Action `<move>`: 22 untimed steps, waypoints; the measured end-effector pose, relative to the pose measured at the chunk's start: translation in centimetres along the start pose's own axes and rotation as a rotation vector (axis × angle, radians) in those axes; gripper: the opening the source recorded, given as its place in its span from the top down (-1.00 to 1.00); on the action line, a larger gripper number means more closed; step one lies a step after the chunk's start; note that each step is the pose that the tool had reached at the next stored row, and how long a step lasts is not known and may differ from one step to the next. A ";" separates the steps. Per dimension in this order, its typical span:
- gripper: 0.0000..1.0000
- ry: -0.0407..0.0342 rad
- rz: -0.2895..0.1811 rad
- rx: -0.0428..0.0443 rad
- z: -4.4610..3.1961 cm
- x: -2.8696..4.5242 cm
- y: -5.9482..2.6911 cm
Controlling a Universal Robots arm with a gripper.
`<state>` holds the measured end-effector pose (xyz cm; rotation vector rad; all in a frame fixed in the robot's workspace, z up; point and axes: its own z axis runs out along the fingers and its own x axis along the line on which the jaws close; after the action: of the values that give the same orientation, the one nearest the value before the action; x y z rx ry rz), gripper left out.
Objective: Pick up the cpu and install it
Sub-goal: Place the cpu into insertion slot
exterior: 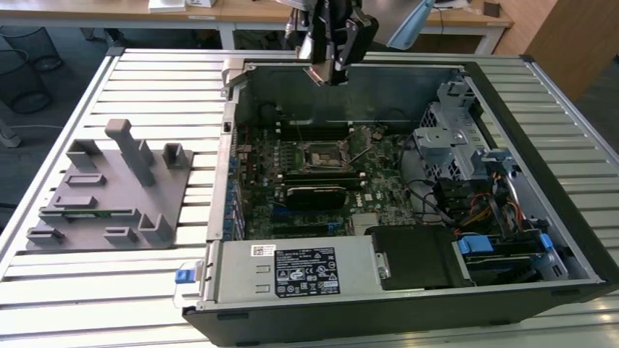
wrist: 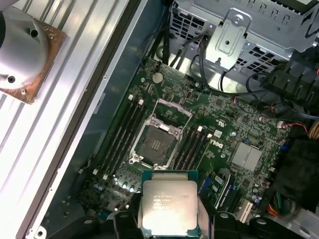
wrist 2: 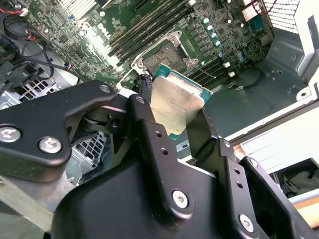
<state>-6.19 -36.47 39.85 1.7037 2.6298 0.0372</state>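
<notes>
The cpu (exterior: 325,73), a thin square chip with a pale silvery top plate, hangs above the rear edge of the open computer case. My gripper (exterior: 327,71) is shut on it. Both wrist views show black fingers (wrist 2: 144,112) pressing on two opposite edges of the cpu (wrist 2: 177,102), with the gripper (wrist 2: 172,117) centred on it. In the first wrist view the cpu (wrist: 169,201) sits plate-up in the gripper (wrist: 169,219). The motherboard socket (wrist: 159,142) lies below and apart from the chip, its metal frame bare inside; it also shows as the socket (exterior: 324,154) mid-board.
A grey fixture block (exterior: 106,188) with upright posts stands on the slatted table at the exterior view's left. Inside the case are a drive cage (exterior: 450,138), a power supply (exterior: 290,272) and cables (exterior: 483,210). A round metal robot arm base rests outside the case wall.
</notes>
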 end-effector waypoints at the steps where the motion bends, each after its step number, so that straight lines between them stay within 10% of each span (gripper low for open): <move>1: -0.06 -0.0001 0.005 0.0000 0.00 0.00 0.00; 22: -0.06 -0.0055 0.211 -0.0018 0.32 0.29 0.13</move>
<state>-6.19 -36.15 39.54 1.9698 2.4331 0.0359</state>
